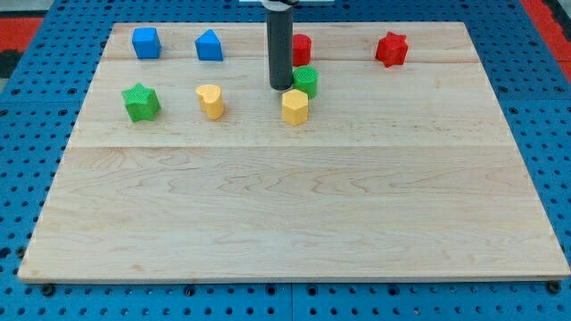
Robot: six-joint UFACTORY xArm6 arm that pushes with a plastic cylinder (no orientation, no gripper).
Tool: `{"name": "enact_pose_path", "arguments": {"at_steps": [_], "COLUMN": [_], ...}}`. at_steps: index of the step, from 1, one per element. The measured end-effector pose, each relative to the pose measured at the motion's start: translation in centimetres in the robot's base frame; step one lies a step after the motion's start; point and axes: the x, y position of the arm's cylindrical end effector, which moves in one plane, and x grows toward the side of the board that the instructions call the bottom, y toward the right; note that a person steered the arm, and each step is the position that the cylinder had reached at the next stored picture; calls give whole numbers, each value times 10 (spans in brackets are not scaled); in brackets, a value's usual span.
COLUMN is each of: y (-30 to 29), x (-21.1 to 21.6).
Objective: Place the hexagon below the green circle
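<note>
My tip point(281, 86) rests just left of the green circle point(306, 81) and just above the yellow hexagon point(294, 106); the rod carries no claw. The hexagon lies below-left of the circle, nearly placed; a short rightward nudge probably finishes it.

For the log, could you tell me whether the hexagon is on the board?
On: the yellow hexagon sits flat on the board, below the green circle.
</note>
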Motion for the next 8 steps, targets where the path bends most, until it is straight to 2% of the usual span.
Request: {"name": "enact_pose_path", "arguments": {"at_steps": [1,2,3,4,5,6,7,8], "y": [-1,30,10,6,76,138,110,107], "x": [30,76,81,56,28,63,85,102]}}
